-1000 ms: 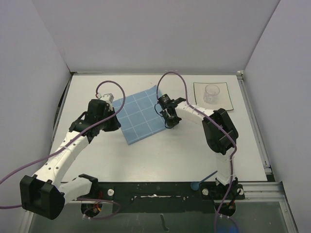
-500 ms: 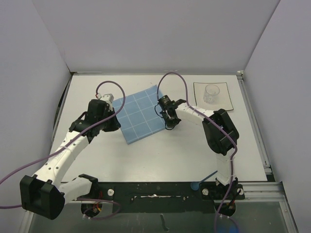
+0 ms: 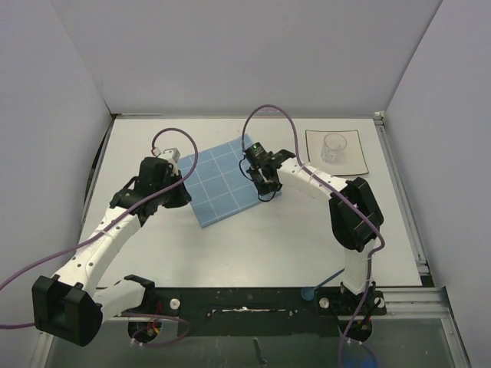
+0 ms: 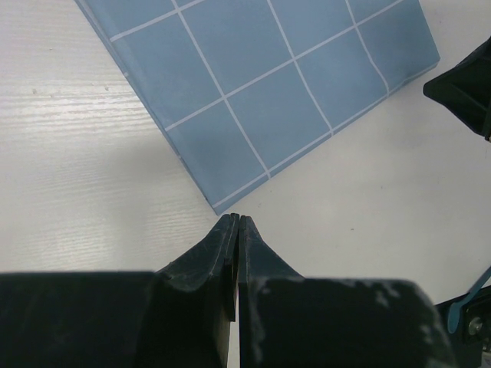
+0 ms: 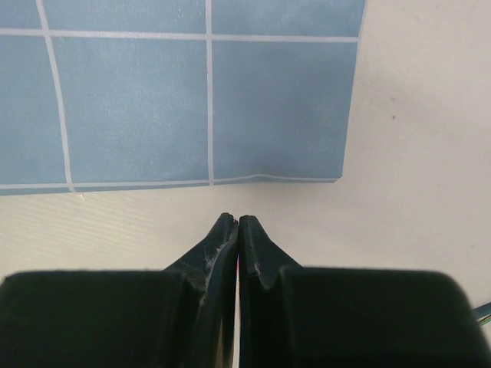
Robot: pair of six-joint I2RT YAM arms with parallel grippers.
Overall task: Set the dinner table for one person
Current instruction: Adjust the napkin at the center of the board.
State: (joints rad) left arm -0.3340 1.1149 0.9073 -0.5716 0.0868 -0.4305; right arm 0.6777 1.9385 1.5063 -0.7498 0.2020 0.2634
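The white dinner table (image 3: 261, 245) carries a blue grid-patterned placemat (image 3: 222, 182), lying askew at centre left. My left gripper (image 3: 186, 201) is shut and empty beside the mat's left edge. In the left wrist view its tips (image 4: 238, 219) sit just short of the placemat's near corner (image 4: 253, 100). My right gripper (image 3: 265, 188) is shut and empty at the mat's right corner. In the right wrist view its tips (image 5: 237, 220) hover above bare table just off the placemat's edge (image 5: 207, 107).
A square white dark-rimmed plate (image 3: 349, 163) lies at the back right with a clear glass cup (image 3: 334, 147) standing on it. Grey walls enclose the table on three sides. A purple cable (image 3: 276, 123) loops above the right arm.
The right gripper has shifted slightly toward the far left along the mat's corner, and its elbow has swung outward to the right. The left arm and placemat have not visibly moved.
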